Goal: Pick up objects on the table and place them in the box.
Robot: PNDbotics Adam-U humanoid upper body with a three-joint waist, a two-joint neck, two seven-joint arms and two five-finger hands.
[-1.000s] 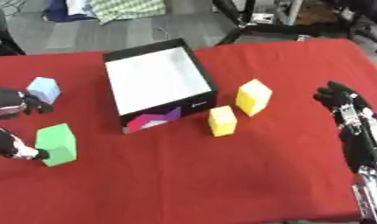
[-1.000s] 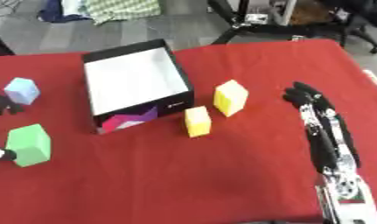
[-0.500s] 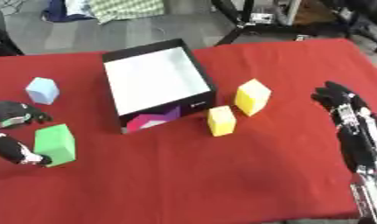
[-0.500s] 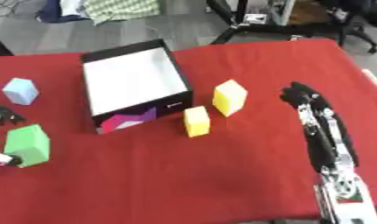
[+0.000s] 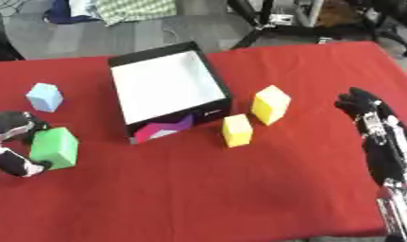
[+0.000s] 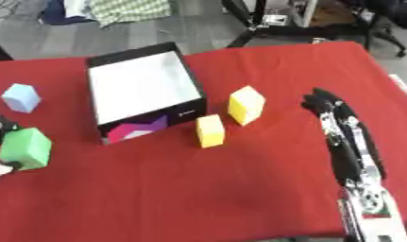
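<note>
A green block [image 5: 54,147] lies on the red table near its left edge. My left hand [image 5: 11,126] wraps it from the left, with curled fingers above and below the block. The black box [image 5: 156,49] with a white inside stands open at mid-table, a pink and purple pattern on its front wall. A light blue block [image 5: 44,97] sits to its left. In front of the box's right corner are a small yellow block [image 5: 237,130] and a larger yellow block [image 5: 271,104]. My right hand [image 5: 361,101] lies open at the right, away from all blocks.
The red table [image 5: 206,189] ends at the far side just behind the box. Beyond it, cloth and chair legs lie on a grey floor. My right forearm [image 5: 386,160] stretches along the table's right side.
My left hand has come down from beside the light blue block and closed round the green block, which shifted slightly. The right hand has hardly moved.
</note>
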